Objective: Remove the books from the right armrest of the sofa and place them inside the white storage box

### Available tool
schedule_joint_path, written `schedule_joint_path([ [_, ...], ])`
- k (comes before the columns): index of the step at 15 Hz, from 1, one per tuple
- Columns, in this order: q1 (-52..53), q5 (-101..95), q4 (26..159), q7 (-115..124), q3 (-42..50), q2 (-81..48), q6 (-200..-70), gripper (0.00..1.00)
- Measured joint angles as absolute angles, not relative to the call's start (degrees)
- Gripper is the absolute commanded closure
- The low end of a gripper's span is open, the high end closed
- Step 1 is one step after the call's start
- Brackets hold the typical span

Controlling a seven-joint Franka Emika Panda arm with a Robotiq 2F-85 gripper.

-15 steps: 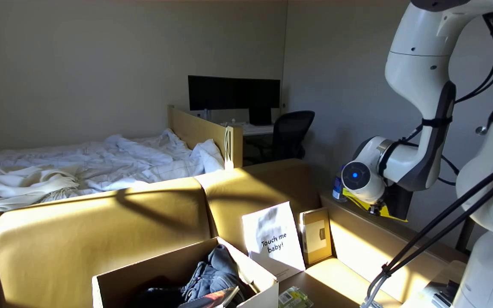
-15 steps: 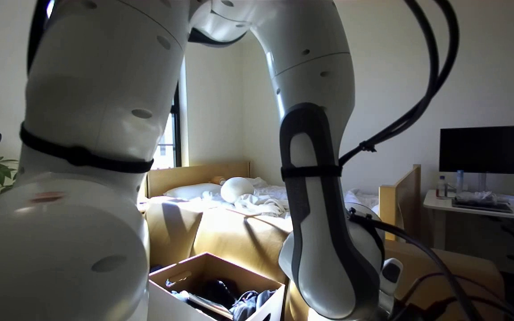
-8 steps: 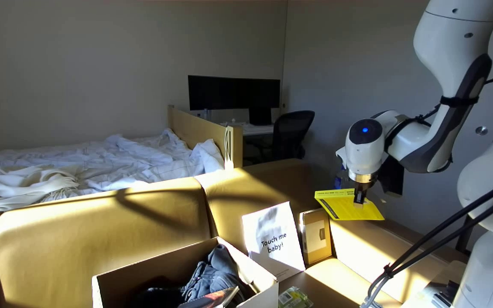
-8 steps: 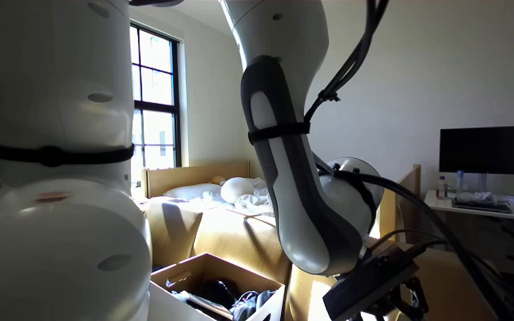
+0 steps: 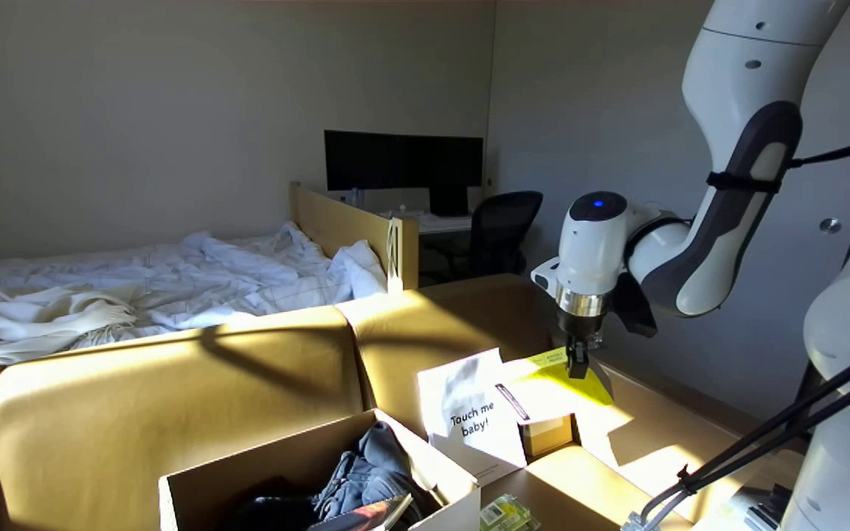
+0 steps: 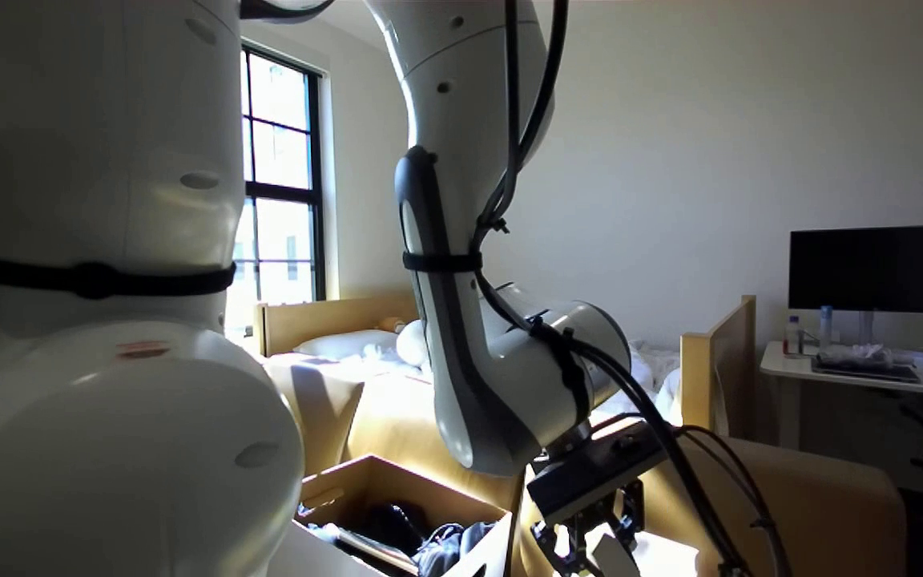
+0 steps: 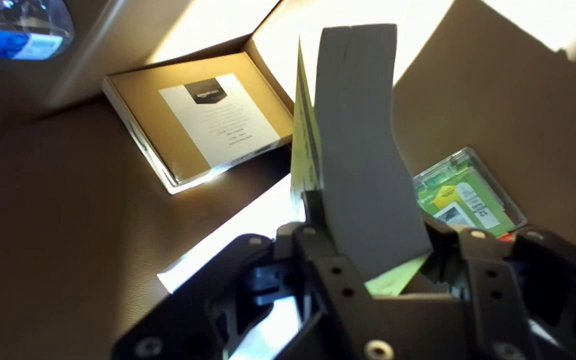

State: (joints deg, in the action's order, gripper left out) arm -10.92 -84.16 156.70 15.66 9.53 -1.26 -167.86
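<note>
Gripping a yellow book (image 5: 558,382) in the hand (image 7: 373,215), with black, angular fingers (image 7: 323,250) pressing on it from two sides. Showing in the wrist view the thick grey edge of this book, smooth and softly curved, and along it a thin strip of yellow cover. Holding it in the air above the seat of the sofa (image 5: 174,405), outside of the white storage box (image 5: 462,509), with one part of the cover made almost white by sunlight.

Finding in front, in both exterior views, this same box, rectangular, with thin straight walls, pale outside and brownish inside. Containing dark, soft, crumpled cloth (image 5: 366,472) and a flat item (image 5: 366,514) with stiff, dark-reddish cover. Noticing just beside it, on the seat, a package (image 5: 510,514) of clear, shiny plastic with green card inside. Seeing farther a white sheet (image 5: 465,420) with printed words "Touch me baby!", leaning on the padded back, and a flat brown carton (image 7: 200,120) with smooth white label, in the corner. Cannot tell about contact between book and sheet, overlapping in an exterior view.

Passing then over the tan, leather-like sofa back, with broad boxy sections, to a wooden bed (image 5: 340,230) with rumpled white bedding (image 5: 196,280). Finding last, near the far walls, a black chair (image 5: 506,228) with curved back, a flat white worktop (image 6: 783,362) and a wide, dark, rectangular monitor (image 5: 403,161).
</note>
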Motion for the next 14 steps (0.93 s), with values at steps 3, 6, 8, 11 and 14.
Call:
schedule_joint_path([
  [3, -8.7, -74.2, 159.3, 3.5, 7.4, -1.4, -164.3, 0.88],
  [6, -7.4, -60.5, 158.5, -8.8, 5.7, -0.6, -158.0, 0.63],
  [8, -6.9, -53.2, 158.2, -16.2, 4.9, 0.8, -151.0, 0.63],
  [11, -6.6, -52.0, 158.7, -17.4, 4.9, 1.4, -149.5, 0.88],
  [14, -6.6, -49.2, 157.1, -18.0, 5.0, 1.2, -151.6, 0.88],
])
